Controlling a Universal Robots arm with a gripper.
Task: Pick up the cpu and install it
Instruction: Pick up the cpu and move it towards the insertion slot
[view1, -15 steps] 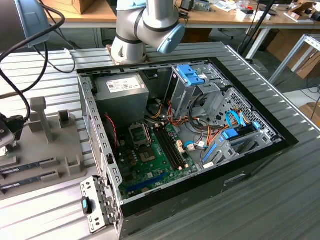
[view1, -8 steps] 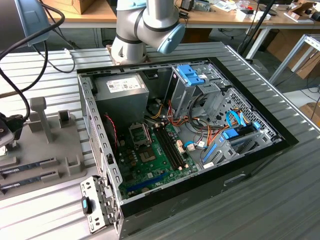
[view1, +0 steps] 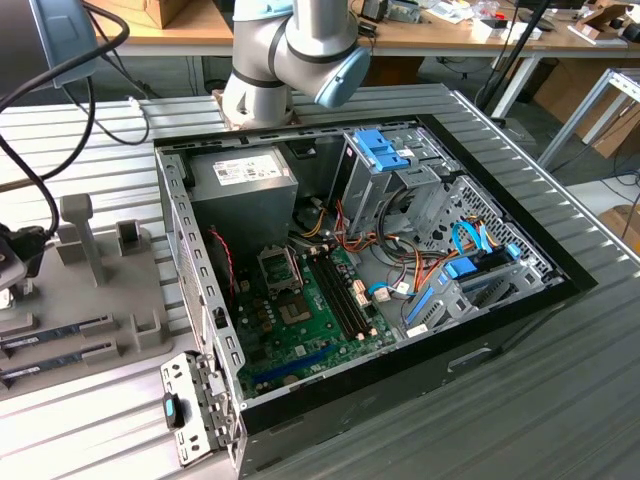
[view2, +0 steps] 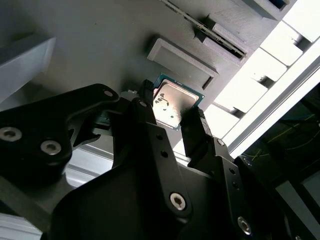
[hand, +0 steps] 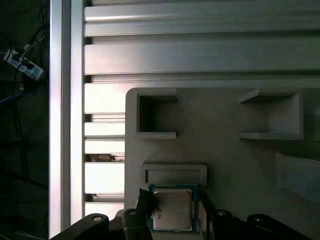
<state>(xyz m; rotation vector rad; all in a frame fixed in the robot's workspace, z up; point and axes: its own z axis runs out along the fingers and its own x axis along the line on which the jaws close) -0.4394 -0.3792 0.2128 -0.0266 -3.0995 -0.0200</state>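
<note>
The cpu (hand: 171, 209) is a small square chip with a shiny metal top and a green rim. It lies flat on the grey parts tray (hand: 225, 155), right beside a low raised block (hand: 174, 175). In both wrist views my gripper (hand: 174, 204) straddles the chip, one black finger tight against each of two opposite edges. The second wrist view shows the cpu (view2: 172, 101) between the fingertips (view2: 194, 122) of the gripper (view2: 170, 114). In the exterior view the gripper (view1: 12, 262) hangs low over the tray's end at that view's left, far from the open computer case (view1: 190, 230).
The green motherboard (view1: 310, 310) lies in the case with its open socket (view1: 279, 270) near the grey power supply (view1: 243, 180). Long memory sticks (view1: 55, 332) and upright holders (view1: 80, 225) sit on the tray (view1: 130, 290). Black cables (view1: 60, 90) hang above it.
</note>
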